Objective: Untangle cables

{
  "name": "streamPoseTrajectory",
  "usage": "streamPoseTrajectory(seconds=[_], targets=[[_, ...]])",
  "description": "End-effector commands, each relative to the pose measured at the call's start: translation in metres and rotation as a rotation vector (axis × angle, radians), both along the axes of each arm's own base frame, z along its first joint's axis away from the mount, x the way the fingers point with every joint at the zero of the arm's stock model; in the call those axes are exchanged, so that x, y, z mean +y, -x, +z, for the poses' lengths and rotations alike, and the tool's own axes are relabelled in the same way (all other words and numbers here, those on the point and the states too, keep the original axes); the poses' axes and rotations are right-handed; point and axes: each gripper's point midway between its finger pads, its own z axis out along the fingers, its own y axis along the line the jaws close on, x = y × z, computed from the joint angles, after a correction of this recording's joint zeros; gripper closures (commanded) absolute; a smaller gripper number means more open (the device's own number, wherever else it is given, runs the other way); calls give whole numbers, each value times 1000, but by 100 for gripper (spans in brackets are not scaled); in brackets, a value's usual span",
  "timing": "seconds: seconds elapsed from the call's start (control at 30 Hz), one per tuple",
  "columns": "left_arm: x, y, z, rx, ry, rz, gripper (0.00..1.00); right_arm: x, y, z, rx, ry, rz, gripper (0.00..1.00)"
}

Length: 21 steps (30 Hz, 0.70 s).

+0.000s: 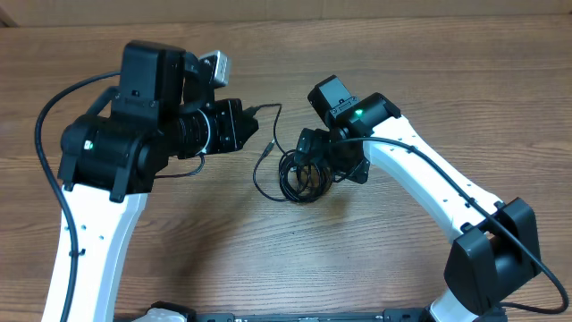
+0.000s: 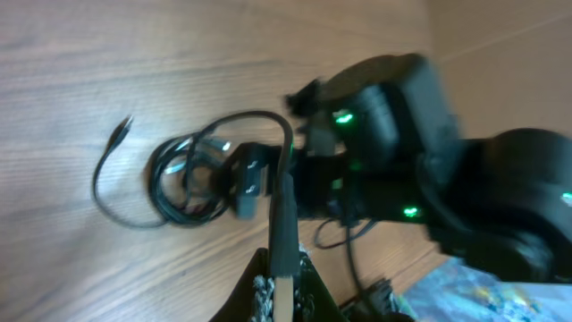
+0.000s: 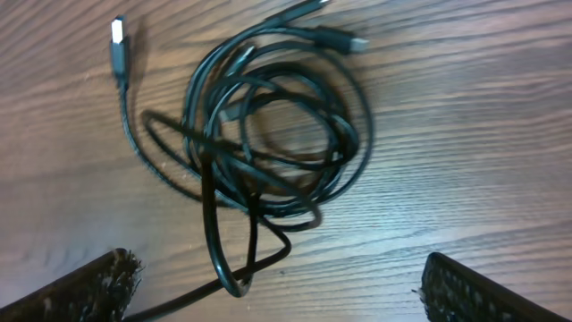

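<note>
Jaws on the right gripper [image 3: 279,268] stand spread wide, one finger at each lower corner of its wrist view. They hover over the cables [image 3: 268,134] with nothing held between them. The left gripper [image 2: 281,282] looks pressed onto one strand [image 2: 284,228]: in its wrist view a dark stalk rises from between its fingers and arcs over into the bundle. That view is blurred, so the pinch is my judgement rather than something plainly seen. From overhead the cables [image 1: 302,176] lie on the table [image 1: 402,63] in one loose coil near the middle, partly under the right gripper [image 1: 308,161]. The left gripper [image 1: 250,125] sits a little apart on the other side, and the strand [image 1: 273,107] bridges the gap. One tail [image 3: 128,112] with a plug [image 3: 117,40] lies outside the coil, and two more ends [image 3: 344,40] poke out at its far edge. As I judge it, the task is barely begun. The loops overlap and cross, no cable lies free by itself, and each is yet to be drawn out and laid apart.
</note>
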Motion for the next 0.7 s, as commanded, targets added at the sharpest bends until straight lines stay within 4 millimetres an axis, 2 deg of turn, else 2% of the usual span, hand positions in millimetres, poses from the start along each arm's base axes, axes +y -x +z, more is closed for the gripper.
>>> streamPoseTrajectory(seconds=[0.0,0.2,0.4,0.5,0.67], targets=[[0,13,35,-83,76,15,96,23,9,4,-12,-93,201,0],[24,9,40,-67,64,227,96,56,25,13,-45,-215,432,0],[30,9,43,-86,56,261,96,94,57,22,-78,-331,700,0],[34,8,41,-68,53,300,96,106,69,22,-93,-324,757,0],[52,8,28,-10,12,428,96,117,69,20,-141,-288,769,0]])
